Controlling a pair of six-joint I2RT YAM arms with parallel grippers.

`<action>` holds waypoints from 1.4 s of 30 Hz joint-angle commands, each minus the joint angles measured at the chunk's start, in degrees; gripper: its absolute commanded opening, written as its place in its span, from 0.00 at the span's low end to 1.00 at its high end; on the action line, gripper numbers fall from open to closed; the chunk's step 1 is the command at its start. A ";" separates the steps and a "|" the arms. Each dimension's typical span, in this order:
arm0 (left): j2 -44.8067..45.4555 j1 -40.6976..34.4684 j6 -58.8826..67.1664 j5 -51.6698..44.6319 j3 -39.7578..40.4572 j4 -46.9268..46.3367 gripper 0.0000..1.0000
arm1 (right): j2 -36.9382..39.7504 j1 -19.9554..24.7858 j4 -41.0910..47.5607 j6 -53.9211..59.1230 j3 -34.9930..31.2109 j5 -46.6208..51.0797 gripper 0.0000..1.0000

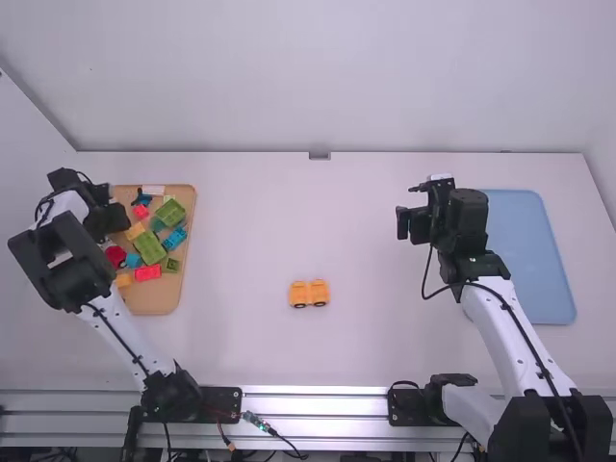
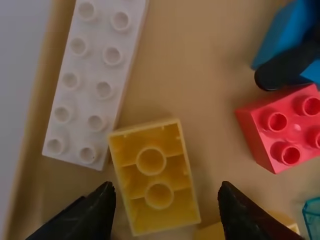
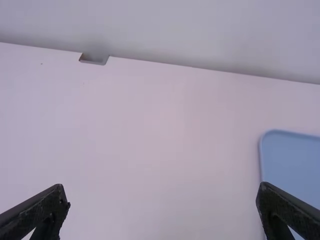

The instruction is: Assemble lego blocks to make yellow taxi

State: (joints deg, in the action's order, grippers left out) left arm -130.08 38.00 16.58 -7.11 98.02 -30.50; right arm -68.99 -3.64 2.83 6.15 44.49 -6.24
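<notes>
My left gripper point(image 1: 117, 219) is over the left part of the wooden tray. In the left wrist view the left gripper point(image 2: 167, 212) stands open, and a yellow brick point(image 2: 160, 175), hollow side up, lies between and beyond its fingertips. A second yellow brick point(image 2: 215, 231) is partly hidden by one finger. The orange-yellow car piece point(image 1: 309, 293) with dark wheels rests on the table near the middle. My right gripper point(image 1: 403, 223) is held above the table at the right; in the right wrist view the right gripper point(image 3: 162, 197) is open with nothing between its fingers.
On the wooden tray point(image 1: 154, 303) lie a white brick point(image 2: 92, 80), a red brick point(image 2: 282, 127), a blue piece with a black part point(image 2: 287, 65), and several green bricks. A blue tray point(image 1: 527, 255) lies at the right, beside the right arm.
</notes>
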 commanded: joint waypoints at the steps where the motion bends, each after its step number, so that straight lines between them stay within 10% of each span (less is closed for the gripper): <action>1: -0.37 -0.17 -3.41 -0.81 -0.72 -0.11 0.52 | -0.24 -0.17 0.07 -0.15 1.09 0.02 0.99; 35: -0.37 -0.87 -9.02 -0.83 -4.76 6.58 0.29 | -0.24 -0.17 0.17 -0.15 1.09 0.02 0.99; 42: -0.31 -0.83 -9.22 -0.83 -2.99 4.33 0.02 | -0.24 -0.17 -0.04 -0.22 1.09 -0.22 0.99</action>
State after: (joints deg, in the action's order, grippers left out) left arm -130.06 37.65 7.86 -7.14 94.48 -24.53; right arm -68.99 -3.64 2.96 5.98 44.49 -6.26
